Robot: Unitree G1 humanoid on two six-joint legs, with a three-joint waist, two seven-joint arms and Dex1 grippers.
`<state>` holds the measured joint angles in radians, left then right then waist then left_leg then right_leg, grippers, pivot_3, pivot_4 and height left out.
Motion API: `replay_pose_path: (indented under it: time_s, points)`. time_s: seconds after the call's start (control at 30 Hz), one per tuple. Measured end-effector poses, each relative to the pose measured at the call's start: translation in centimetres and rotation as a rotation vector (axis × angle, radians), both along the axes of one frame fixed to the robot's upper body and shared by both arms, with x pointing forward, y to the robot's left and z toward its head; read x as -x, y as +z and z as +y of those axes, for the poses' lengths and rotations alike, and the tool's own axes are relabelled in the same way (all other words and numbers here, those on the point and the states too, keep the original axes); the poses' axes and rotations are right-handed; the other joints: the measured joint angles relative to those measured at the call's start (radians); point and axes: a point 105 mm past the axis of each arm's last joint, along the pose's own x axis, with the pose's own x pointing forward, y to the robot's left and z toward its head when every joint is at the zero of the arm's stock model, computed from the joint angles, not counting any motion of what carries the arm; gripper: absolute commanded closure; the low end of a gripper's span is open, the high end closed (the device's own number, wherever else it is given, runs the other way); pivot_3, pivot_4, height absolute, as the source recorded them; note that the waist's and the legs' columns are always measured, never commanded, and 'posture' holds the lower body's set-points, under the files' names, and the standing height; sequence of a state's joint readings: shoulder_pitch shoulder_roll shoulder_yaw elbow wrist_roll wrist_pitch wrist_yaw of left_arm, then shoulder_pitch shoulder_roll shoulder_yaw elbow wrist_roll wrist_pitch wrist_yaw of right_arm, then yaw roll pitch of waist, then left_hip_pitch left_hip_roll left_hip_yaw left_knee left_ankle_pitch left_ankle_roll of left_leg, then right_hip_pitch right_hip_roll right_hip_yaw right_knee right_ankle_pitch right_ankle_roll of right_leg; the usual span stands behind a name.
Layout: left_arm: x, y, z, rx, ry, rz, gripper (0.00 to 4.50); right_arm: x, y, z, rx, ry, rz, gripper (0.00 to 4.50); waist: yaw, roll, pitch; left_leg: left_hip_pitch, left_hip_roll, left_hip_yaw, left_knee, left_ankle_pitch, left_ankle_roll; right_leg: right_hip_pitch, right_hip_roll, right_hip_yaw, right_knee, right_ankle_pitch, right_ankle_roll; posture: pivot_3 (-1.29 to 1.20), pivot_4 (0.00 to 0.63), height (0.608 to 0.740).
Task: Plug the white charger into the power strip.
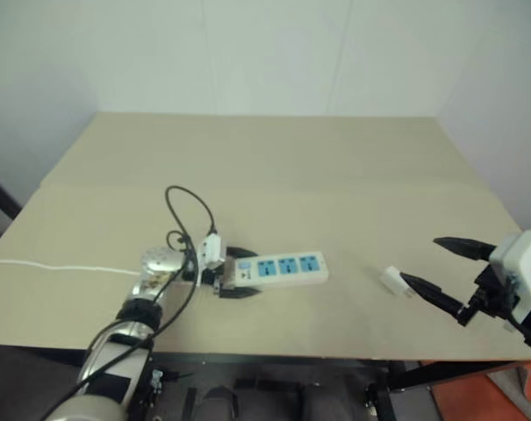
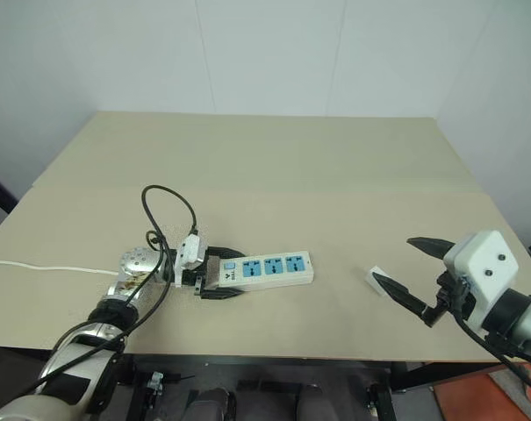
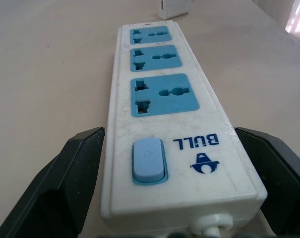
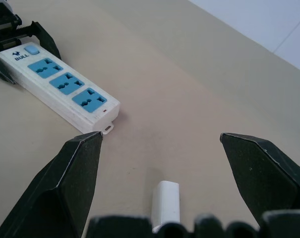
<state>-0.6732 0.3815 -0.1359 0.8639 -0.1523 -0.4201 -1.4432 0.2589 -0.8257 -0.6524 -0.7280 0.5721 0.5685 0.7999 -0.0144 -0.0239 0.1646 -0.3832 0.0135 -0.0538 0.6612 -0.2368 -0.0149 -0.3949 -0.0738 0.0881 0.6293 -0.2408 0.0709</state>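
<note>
The white charger (image 4: 165, 202) lies on the counter (image 1: 274, 158) between the spread right end effector (image 2: 404, 268); light, rigid, probably slick, best pinched across its flat sides. The spread left end effector (image 1: 239, 274) straddles the power strip (image 1: 283, 267).

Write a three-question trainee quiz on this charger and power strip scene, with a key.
1. True or false: the small white boxy charger is already plugged into the long white power strip with three blue sockets.
2. Which gripper's open black fingers flank the strip's switch end? A. left gripper B. right gripper C. neither
3. Fill in: the charger lies on the tan ____, between the right gripper's spread fingers.

Key: 1 false, it lies apart from the strip; 2 A; 3 table.
</note>
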Motion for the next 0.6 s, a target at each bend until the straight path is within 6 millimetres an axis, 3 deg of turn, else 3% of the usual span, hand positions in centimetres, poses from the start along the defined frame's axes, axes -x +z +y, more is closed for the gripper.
replay_pose_path:
  time_s: [0.13,0.6]
  points:
    - [-0.1,-0.5,-0.2,0.010,0.017,0.009,1.14,0.0,0.0,0.0,-0.001,0.001,0.001,0.00,-0.001,0.003,-0.003,0.008,0.000,0.000,0.000,0.000,0.000,0.008,0.000,0.000,-0.001,-0.003,0.005,0.00,0.150,0.740]
    - [0.4,-0.3,-0.6,0.011,-0.029,0.006,1.17,-1.3,0.8,0.4,0.066,0.081,0.020,0.00,0.000,0.008,-0.007,0.005,-0.001,0.000,0.000,0.000,0.000,0.006,-0.001,0.000,-0.003,-0.003,0.005,0.00,0.150,0.740]
